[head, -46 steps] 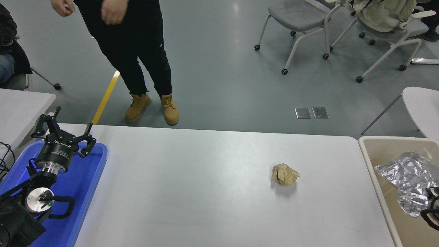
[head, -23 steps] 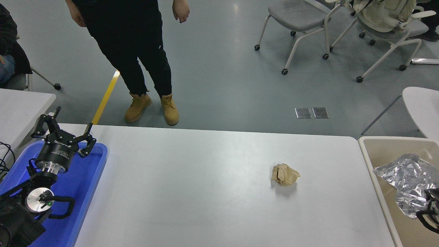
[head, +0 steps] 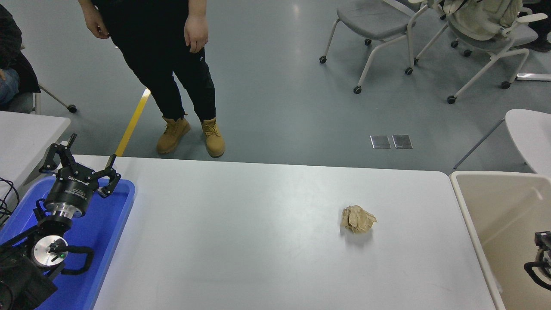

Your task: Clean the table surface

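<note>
The white table surface (head: 258, 241) stretches wide across the middle of the room, and on it, right of centre, sits one crumpled ball of brown paper (head: 357, 219), alone on the bare top. At the surface's left end lies a blue tray (head: 107, 232), and the left gripper (head: 79, 161) is parked above its far end, jaws spread wide with nothing between them, well apart from the paper ball. Over on the right, a beige bin (head: 478, 215) stands just beside the surface's right edge. Only a small black piece of the right arm (head: 540, 262) shows at the picture's right edge, over the bin; its jaws are out of sight. A person in black trousers and tan boots (head: 189, 133) stands on the grey floor beyond the far edge, hands hanging down.
</note>
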`<state>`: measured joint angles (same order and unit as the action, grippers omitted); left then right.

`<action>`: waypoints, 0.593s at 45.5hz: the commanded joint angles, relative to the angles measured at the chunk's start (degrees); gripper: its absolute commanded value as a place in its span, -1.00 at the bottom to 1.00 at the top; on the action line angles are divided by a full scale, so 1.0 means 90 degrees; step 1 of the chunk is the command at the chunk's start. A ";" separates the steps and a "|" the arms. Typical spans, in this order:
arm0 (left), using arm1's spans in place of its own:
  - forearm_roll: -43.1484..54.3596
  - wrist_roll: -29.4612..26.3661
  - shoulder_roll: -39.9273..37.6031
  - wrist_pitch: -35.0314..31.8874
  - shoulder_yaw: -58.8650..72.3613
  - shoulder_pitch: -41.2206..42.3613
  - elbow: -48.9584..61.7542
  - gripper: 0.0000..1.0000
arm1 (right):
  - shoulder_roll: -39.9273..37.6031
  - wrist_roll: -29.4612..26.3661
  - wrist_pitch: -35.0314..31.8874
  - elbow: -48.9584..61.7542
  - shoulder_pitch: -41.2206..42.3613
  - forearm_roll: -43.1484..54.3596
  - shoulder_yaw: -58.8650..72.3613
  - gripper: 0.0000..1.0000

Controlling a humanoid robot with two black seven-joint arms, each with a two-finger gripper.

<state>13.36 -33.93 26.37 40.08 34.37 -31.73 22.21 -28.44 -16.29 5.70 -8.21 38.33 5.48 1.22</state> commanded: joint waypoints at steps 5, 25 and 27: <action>0.0000 0.0000 0.0000 0.0000 0.0000 0.0000 0.0003 1.00 | -0.0804 0.0053 -0.0067 -0.0229 0.0526 0.0007 -0.0008 1.00; 0.0000 0.0000 0.0000 0.0000 -0.0010 0.0000 0.0003 1.00 | -0.2064 0.0082 -0.0155 -0.3081 0.0986 0.0094 -0.1433 1.00; 0.0000 0.0000 0.0000 0.0000 0.0000 0.0000 0.0003 1.00 | -0.2026 0.0131 -0.0155 -0.3266 0.0986 0.0104 -0.1648 1.00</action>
<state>13.36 -33.93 26.37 40.07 34.34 -31.73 22.24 -43.78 -15.70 4.60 -27.46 45.89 5.75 -4.48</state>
